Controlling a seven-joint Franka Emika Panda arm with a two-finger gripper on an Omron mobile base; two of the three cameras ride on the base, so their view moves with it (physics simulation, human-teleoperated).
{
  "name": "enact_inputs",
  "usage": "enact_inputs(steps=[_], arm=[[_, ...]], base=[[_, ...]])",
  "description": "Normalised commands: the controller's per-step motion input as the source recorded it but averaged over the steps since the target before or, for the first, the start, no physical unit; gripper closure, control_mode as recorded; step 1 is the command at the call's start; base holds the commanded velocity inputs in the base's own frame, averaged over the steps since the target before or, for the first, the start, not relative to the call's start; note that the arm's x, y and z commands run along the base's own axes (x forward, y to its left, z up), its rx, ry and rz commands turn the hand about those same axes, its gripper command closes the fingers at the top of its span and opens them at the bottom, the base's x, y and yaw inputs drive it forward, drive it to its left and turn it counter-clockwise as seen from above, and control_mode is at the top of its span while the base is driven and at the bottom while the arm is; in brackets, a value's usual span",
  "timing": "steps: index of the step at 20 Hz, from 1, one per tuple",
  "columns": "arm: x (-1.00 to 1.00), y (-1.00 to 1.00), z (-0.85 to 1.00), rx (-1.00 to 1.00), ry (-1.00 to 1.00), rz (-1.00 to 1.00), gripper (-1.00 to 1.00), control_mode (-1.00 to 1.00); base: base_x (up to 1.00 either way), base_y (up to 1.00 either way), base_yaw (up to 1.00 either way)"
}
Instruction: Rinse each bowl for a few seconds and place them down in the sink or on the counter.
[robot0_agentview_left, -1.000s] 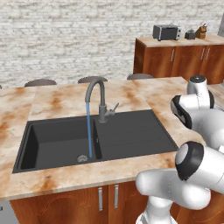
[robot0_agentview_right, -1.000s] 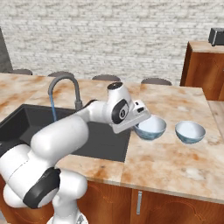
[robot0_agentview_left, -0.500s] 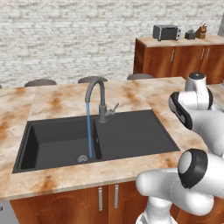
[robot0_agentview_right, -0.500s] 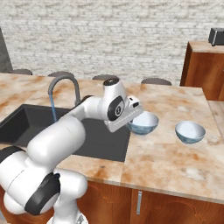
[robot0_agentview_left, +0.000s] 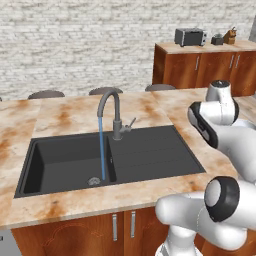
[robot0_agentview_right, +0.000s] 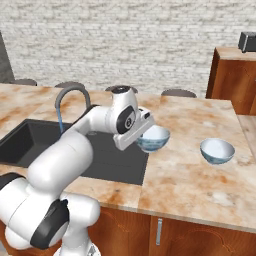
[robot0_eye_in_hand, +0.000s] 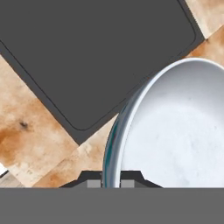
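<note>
Bowl (robot0_agentview_right: 154, 138) one of two hangs clear of the counter (robot0_agentview_right: 190, 175) just right of the sink (robot0_agentview_left: 150, 155), rim pinched between clenched fingers (robot0_eye_in_hand: 129, 183); judged light, rigid, glazed and breakable, so slippery once wet under the faucet (robot0_agentview_left: 111, 112).

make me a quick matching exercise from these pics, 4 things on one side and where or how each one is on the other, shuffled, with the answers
Things:
1. held bowl
2. other bowl
3. faucet
4. toaster

Places or states:
A. running water into the basin
B. on the far wooden counter
C. rim pinched in the gripper, lifted off the counter
D. resting on the marble counter, right of the arm

Pairs: 1-C, 2-D, 3-A, 4-B
</note>
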Motion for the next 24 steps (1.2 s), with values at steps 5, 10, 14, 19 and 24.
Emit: enact_inputs(steps=[5, 10, 14, 19, 24], arm=[[-0.03, 0.37, 0.00, 0.00, 0.02, 0.15, 1.00, -1.00], [-0.06, 0.40, 0.00, -0.03, -0.01, 0.15, 1.00, -1.00], [-0.03, 0.43, 0.00, -0.03, -0.02, 0.13, 1.00, -1.00], [-0.01, 0.42, 0.00, -0.02, 0.00, 0.13, 1.00, -1.00], [0.00, 0.42, 0.01, -0.01, 0.00, 0.13, 1.00, -1.00]], base=[[0.00, 0.00, 0.00], [0.00, 0.00, 0.00], [0.00, 0.00, 0.00], [0.00, 0.00, 0.00], [0.00, 0.00, 0.00]])
